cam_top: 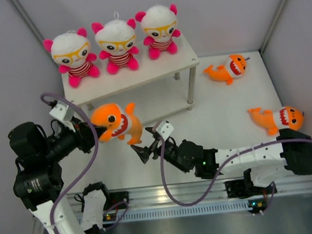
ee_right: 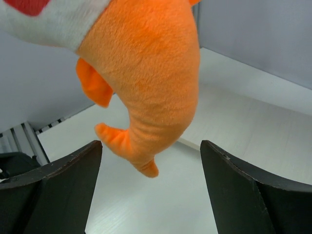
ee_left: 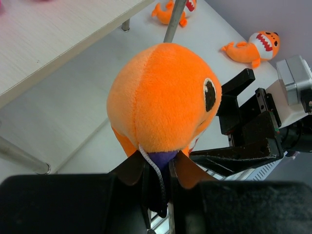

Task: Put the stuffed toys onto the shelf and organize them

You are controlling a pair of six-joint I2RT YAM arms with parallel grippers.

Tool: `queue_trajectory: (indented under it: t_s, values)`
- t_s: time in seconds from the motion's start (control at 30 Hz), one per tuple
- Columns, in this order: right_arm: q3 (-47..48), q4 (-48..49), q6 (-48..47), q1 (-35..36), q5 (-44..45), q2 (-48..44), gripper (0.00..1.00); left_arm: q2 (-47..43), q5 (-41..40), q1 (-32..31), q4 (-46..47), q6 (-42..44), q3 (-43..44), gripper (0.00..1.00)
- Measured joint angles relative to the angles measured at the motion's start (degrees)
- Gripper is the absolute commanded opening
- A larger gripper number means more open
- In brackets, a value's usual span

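Three white-headed bears (cam_top: 72, 57), (cam_top: 117, 45), (cam_top: 160, 30) sit in a row on the top tier of the white shelf (cam_top: 141, 78). My left gripper (cam_top: 94, 131) is shut on an orange shark (cam_top: 117, 122), pinching the purple tag and cord at its head (ee_left: 163, 158), and holds it above the table in front of the shelf. My right gripper (cam_top: 144, 149) is open and empty, its jaws wide apart just below the shark's tail (ee_right: 146, 87). Two more sharks lie on the table at the right (cam_top: 227, 68), (cam_top: 278, 119).
The shelf's silver legs (cam_top: 191, 88) stand close behind the held shark, and more than one shows in the left wrist view. The lower tier (cam_top: 160, 108) is bare. Grey walls close in the table at back and sides. The right arm (ee_left: 253, 126) lies beside the shark.
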Motion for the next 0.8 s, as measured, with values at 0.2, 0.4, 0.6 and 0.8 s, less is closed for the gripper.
queue_trajectory:
  t_s: [0.2,0.4,0.6,0.8]
  values:
    - [2.0,1.2,2.8,-2.5,0.1,0.5,0.80,0.0,0.5,0.0,0.0,-0.1,0.0,0.00]
    - [6.1,1.1,5.0,-4.2,-0.7,3.4,0.00,0.0,0.7,0.0,0.1,-0.1,0.0,0.00]
    - [7.0,-1.4,11.1,-4.6,-1.8,3.0,0.00,0.0,0.0,0.0,0.3,0.1,-0.1,0.68]
    - [1.2,-11.1,20.6,-5.5,2.4,-4.0,0.00,-0.5,-4.4,0.0,0.9,0.6,-2.1,0.98]
